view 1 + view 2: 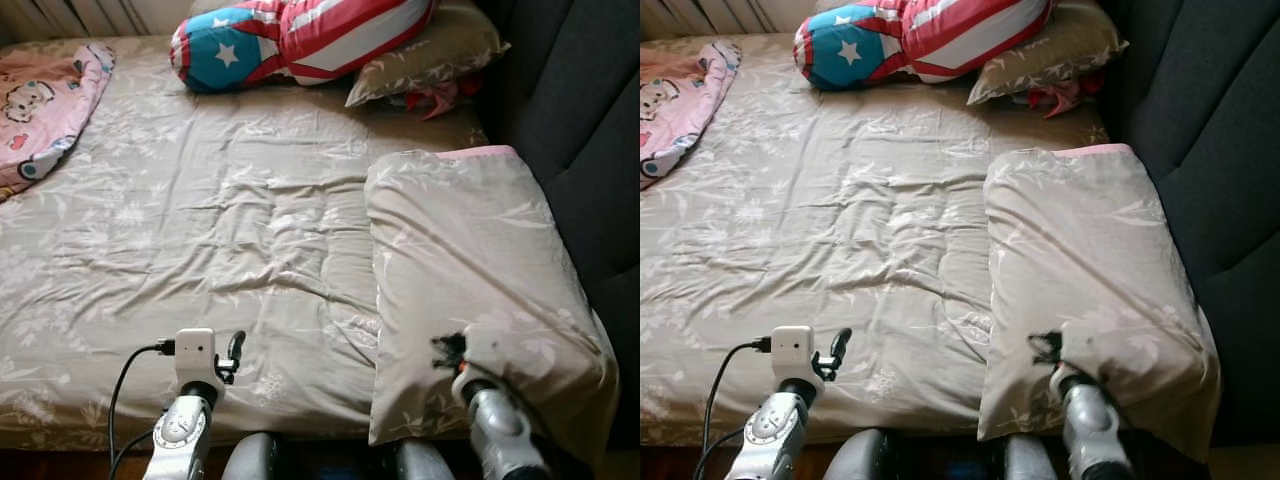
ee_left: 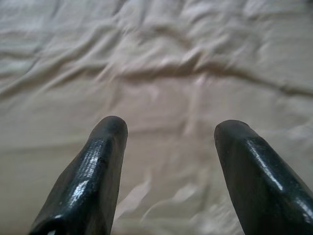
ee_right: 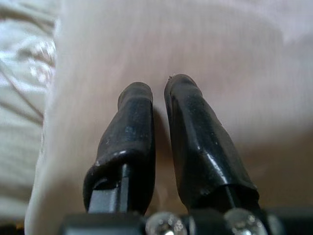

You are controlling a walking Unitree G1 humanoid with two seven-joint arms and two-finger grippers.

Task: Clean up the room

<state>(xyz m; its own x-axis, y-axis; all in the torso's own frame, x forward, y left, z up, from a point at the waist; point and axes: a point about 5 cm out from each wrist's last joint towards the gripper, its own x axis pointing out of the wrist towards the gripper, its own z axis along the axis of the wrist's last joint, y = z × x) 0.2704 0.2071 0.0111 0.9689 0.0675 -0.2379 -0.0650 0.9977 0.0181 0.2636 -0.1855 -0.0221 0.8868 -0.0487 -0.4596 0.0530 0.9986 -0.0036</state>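
On the bed's (image 1: 200, 230) right side, the right gripper (image 1: 452, 352) hovers over the near end of a floral pillow (image 1: 470, 260), apparently to reposition it, while the left gripper (image 2: 168, 142) hovers spread apart over the sheet.

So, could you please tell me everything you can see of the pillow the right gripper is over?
The pillow is large and rectangular, in a beige case with a faint pale leaf print like the bedsheet; a pink edge shows at its far end. It lies lengthwise along the bed's right side beside the dark headboard, its near end overhanging the bed's edge. The fabric looks soft and lightly creased. The right gripper, fingers nearly together, is above its near end.
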